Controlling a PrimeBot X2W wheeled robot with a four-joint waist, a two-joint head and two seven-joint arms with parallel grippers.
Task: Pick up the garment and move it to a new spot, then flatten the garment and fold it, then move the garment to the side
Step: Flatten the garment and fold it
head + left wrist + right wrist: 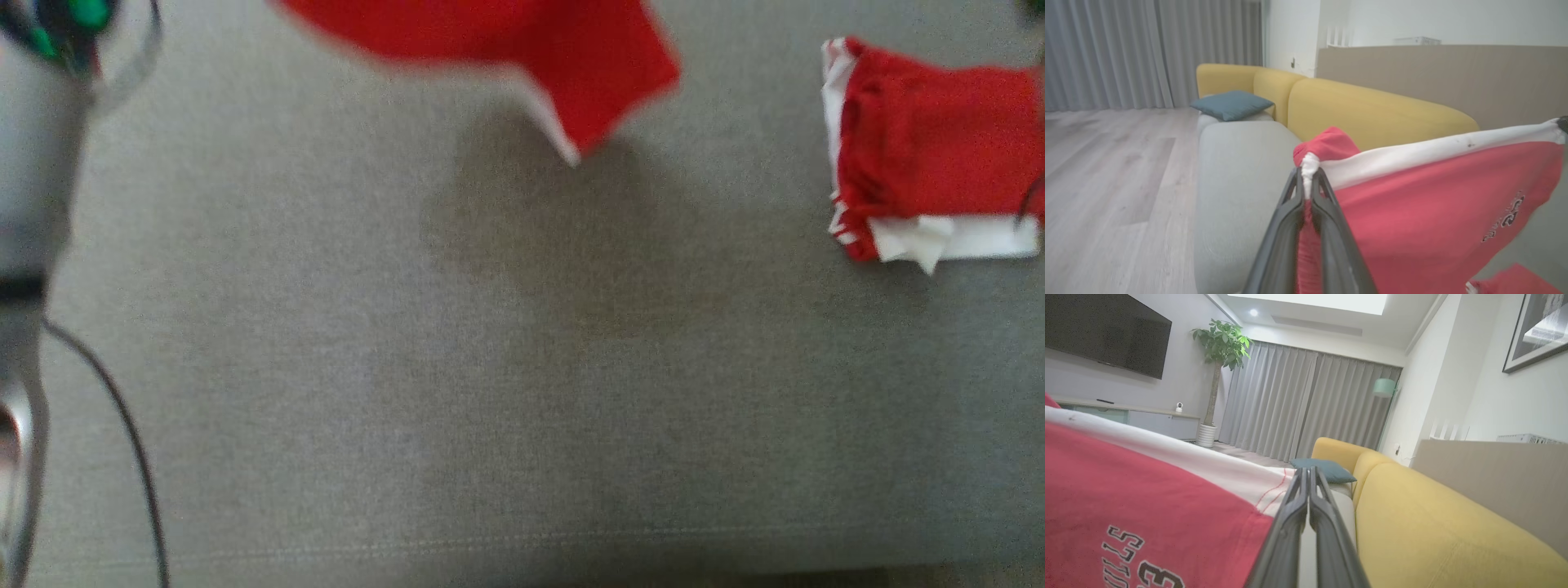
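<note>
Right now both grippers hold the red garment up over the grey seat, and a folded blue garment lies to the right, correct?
No. The folded garment is red and white, not blue; the head view shows it. The left gripper and right gripper do hold the red garment up over the grey seat.

Left forearm (33,163): pale grey rounded casing, ringed by a black band (20,287).
Connectors (77,16): green and dark, blurred.
Cable (122,425): thin, black, curving.
Left claw (1308,173): two long dark grey fingers, tapering.
Right claw (1307,471): the same slim dark fingers.
</note>
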